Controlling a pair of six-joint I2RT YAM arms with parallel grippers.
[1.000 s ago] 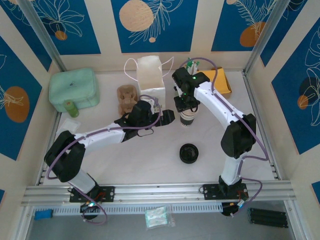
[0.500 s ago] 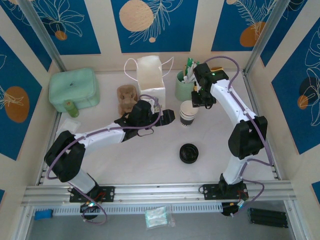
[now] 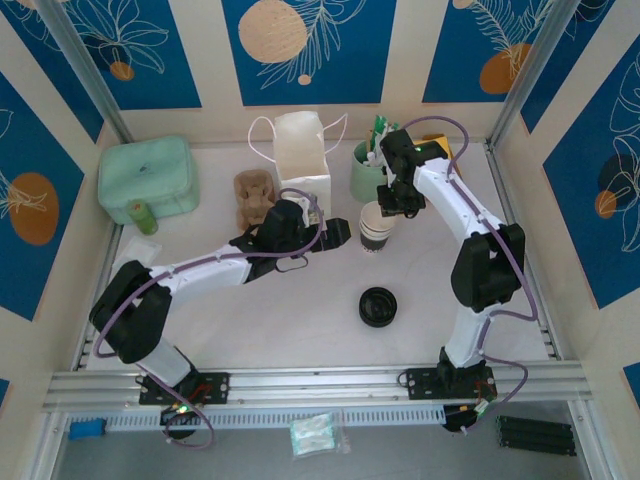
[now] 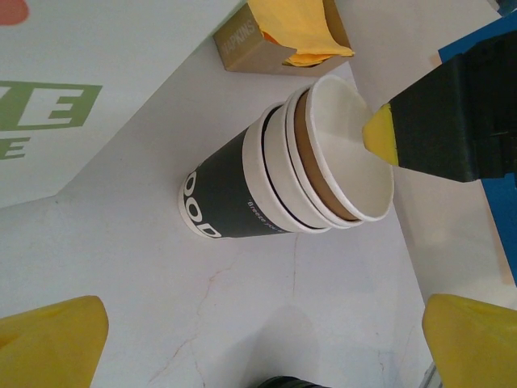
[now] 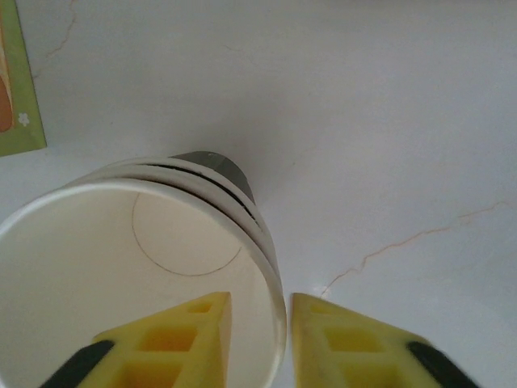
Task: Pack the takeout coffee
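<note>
A kraft-brown takeout coffee cup (image 4: 346,133) sits nested in stacked white cups (image 4: 234,198) with a black band, mid-frame on the white counter (image 4: 121,267). The right hand (image 4: 381,137) reaches in from the right, its yellow fingertip (image 4: 376,133) at the rim. The left hand (image 4: 258,356) has its yellow fingertips (image 4: 48,343) wide apart in the bottom corners.

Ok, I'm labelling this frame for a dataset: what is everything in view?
takeout coffee cup: one, kraft brown, nested atop the other cups, centre
black-banded cups: two, white, under it
lid: one, black, nearer than the cups
paper bag: one, white, far centre
cup carrier: one, brown, left of the bag
case: one, mint green, far left
small container: one, green, by the case
holder: one, pale green, behind the cups
napkin box: one, kraft, far right
left gripper: one, yellow-tipped, open, left of the cups
right gripper: one, yellow-tipped, fingers straddling the brown cup's rim
</note>
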